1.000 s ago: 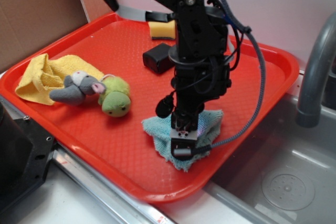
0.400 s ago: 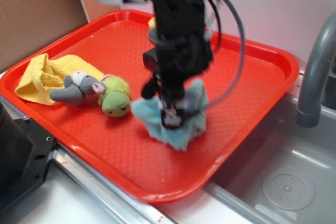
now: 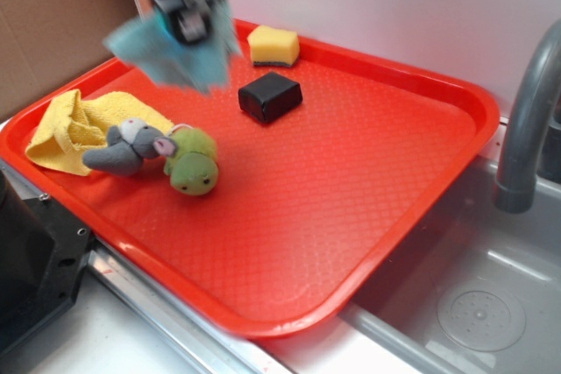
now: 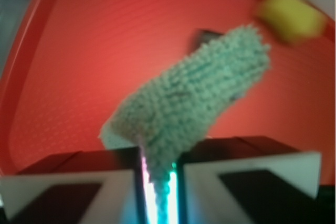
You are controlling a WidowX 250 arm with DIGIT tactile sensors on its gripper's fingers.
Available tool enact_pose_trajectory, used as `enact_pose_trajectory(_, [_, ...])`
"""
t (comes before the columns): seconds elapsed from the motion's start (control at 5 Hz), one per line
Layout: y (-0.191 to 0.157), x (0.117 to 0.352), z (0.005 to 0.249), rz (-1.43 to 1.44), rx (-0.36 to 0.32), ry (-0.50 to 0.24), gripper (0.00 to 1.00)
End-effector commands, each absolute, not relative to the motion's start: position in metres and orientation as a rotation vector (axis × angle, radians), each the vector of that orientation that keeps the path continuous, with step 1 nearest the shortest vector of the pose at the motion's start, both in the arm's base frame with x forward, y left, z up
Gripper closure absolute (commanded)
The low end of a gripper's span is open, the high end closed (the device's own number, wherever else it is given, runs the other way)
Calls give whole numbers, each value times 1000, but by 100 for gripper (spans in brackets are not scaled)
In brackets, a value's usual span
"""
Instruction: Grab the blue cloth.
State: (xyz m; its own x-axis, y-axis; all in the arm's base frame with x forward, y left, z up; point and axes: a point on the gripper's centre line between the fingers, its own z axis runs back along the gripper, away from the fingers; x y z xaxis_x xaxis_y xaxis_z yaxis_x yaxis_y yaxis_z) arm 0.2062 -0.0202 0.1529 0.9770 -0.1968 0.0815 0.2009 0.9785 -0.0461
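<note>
The blue cloth [image 3: 171, 48] hangs in the air above the far left part of the red tray [image 3: 351, 216], blurred by motion. My gripper [image 3: 186, 15] is shut on the cloth's top, high at the upper left of the exterior view. In the wrist view the fuzzy blue cloth [image 4: 194, 98] is pinched between the two fingers of my gripper [image 4: 157, 177] and droops away over the tray.
On the tray lie a yellow cloth [image 3: 70, 124], a grey and green plush toy [image 3: 166, 155], a black block [image 3: 270, 96] and a yellow sponge [image 3: 273, 45]. A sink basin [image 3: 482, 304] and grey faucet [image 3: 524, 120] are at the right. Cardboard [image 3: 53, 24] stands at the left.
The gripper has lifted the blue cloth off the tray's front middle and carried it up and to the far left. The other objects have not moved.
</note>
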Motion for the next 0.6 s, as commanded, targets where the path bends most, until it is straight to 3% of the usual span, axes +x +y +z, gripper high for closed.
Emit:
enact_pose_trajectory(0.0, [39, 169, 236, 124, -26, -228, 100])
enact_pose_trajectory(0.2, [34, 171, 245, 137, -17, -227, 100])
enact_pose_trajectory(0.4, [29, 178, 238, 133, 0, -194, 100])
